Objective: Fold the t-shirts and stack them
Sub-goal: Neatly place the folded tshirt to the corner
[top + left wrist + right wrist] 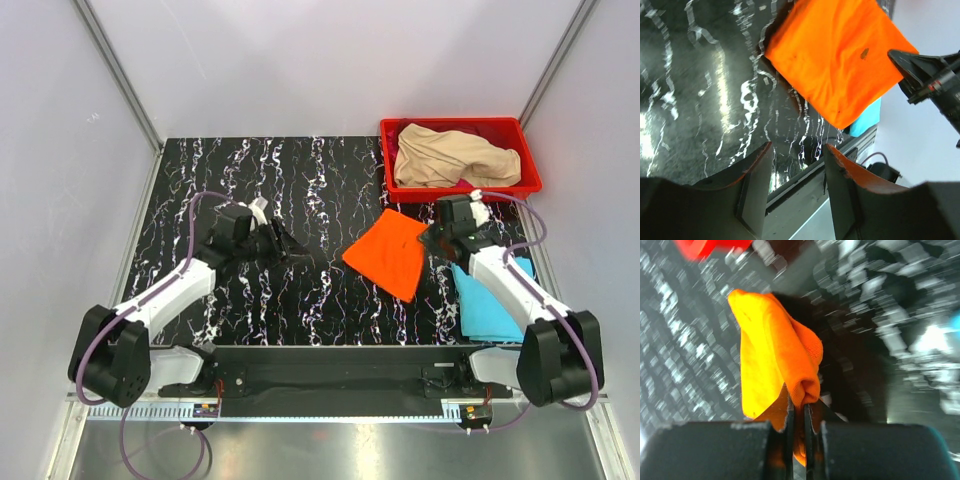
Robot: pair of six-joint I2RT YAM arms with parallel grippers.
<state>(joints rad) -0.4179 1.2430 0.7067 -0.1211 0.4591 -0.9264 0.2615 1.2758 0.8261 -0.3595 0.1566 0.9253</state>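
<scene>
We see a black, white-veined tabletop (300,190) enclosed by pale walls (320,60), with a red bin (445,124) at its far right corner holding a crumpled beige shirt (450,158). The orange shirt (390,252) hangs folded above the table right of centre, and our right gripper (432,240) is clamped tight on its right edge. The blue shirt (485,310) lies under the right arm. Our left gripper (285,243) hangs half open and empty, well to the orange shirt's left.
</scene>
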